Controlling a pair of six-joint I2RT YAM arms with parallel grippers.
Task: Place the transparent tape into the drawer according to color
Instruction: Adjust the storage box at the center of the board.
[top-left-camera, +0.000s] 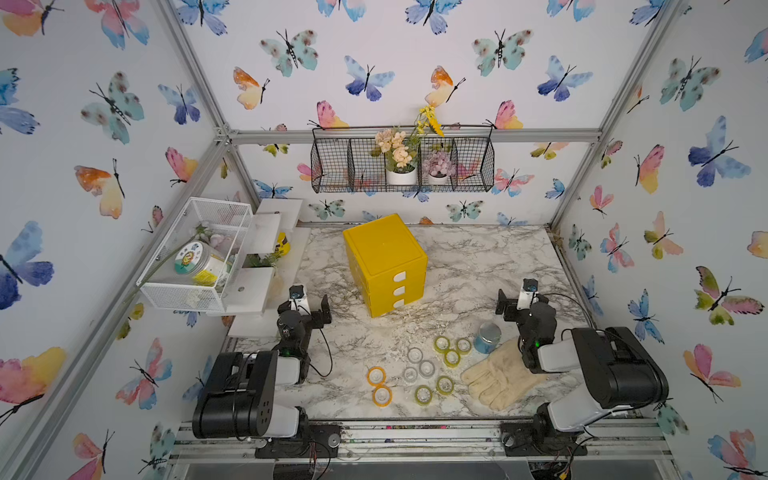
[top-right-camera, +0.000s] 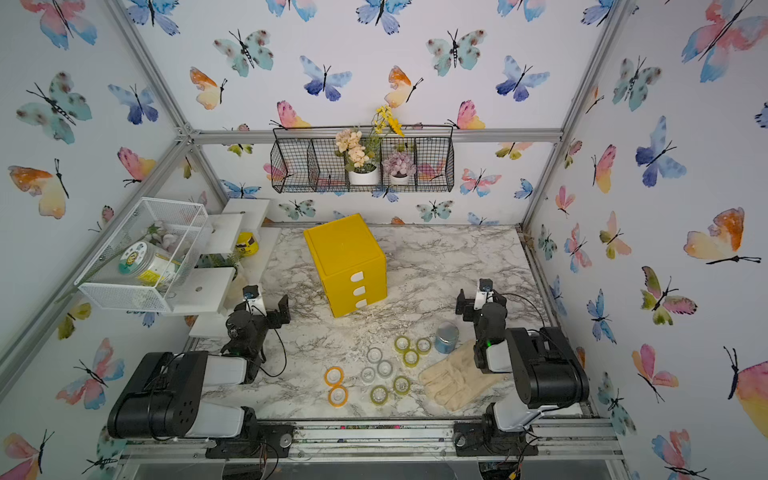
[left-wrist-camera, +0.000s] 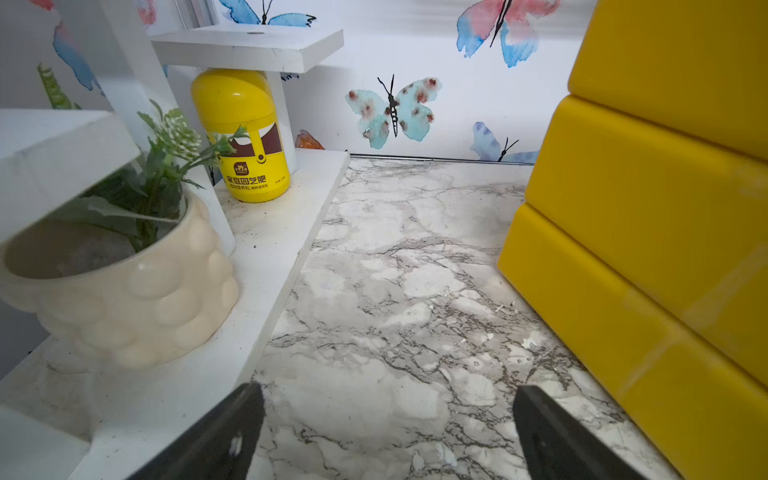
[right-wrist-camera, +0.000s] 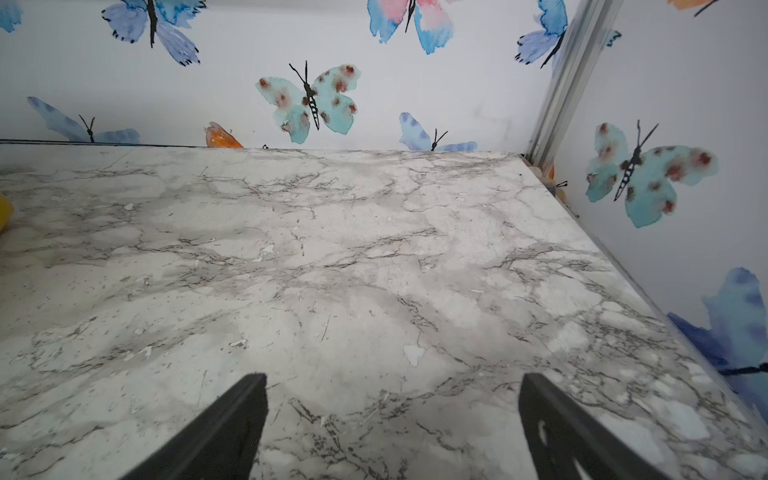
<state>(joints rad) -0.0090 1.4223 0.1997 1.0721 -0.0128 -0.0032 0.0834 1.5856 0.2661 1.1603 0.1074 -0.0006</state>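
Observation:
Several transparent tape rolls lie flat near the table's front edge in both top views: orange ones (top-left-camera: 376, 376) (top-right-camera: 337, 395), colourless ones (top-left-camera: 427, 368) (top-right-camera: 374, 355) and yellow-green ones (top-left-camera: 451, 358) (top-right-camera: 402, 385). Behind them stands the yellow drawer cabinet (top-left-camera: 384, 257) (top-right-camera: 347, 253) (left-wrist-camera: 648, 208), its three drawers shut. My left gripper (top-left-camera: 306, 307) (top-right-camera: 262, 309) (left-wrist-camera: 388, 392) hovers open over bare marble left of the cabinet. On the cabinet's right my right gripper (top-left-camera: 521, 301) (top-right-camera: 480, 301) (right-wrist-camera: 393, 380) is open too, with nothing between its fingers. Neither wrist view shows any tape.
A blue tin (top-left-camera: 487, 337) and a cream glove (top-left-camera: 500, 376) lie right of the rolls, under the right arm. At the left are white stepped shelves (left-wrist-camera: 291, 232) with a potted plant (left-wrist-camera: 124, 282) and a yellow bottle (left-wrist-camera: 243, 137), plus a white mesh basket (top-left-camera: 195, 253).

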